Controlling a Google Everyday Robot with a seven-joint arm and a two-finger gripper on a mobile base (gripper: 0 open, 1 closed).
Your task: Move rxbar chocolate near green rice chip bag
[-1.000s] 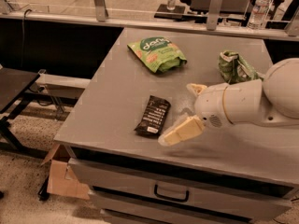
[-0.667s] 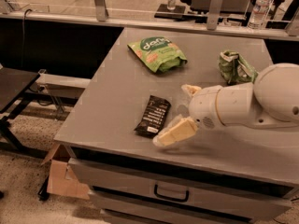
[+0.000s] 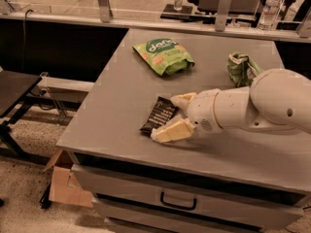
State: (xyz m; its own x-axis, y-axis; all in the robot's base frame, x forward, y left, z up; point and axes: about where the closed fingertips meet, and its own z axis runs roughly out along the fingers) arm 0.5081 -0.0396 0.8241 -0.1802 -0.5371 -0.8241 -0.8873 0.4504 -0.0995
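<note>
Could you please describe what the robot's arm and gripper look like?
The arm is smooth, rounded and off-white, with a cylindrical wrist bearing a small perforated patch. The gripper, low over the table by the rxbar chocolate, has two cream, wedge-shaped fingers. No cables or lettering show.

**Arm and gripper pose**
The white arm [image 3: 282, 101] extends nearly level behind the gripper [image 3: 165, 118], which is held low. The wrist housing [image 3: 209, 111] sits directly behind the fingers [image 3: 170, 131]. The two cream fingers point forward and slightly down, spread well apart on either side of the tool axis.
</note>
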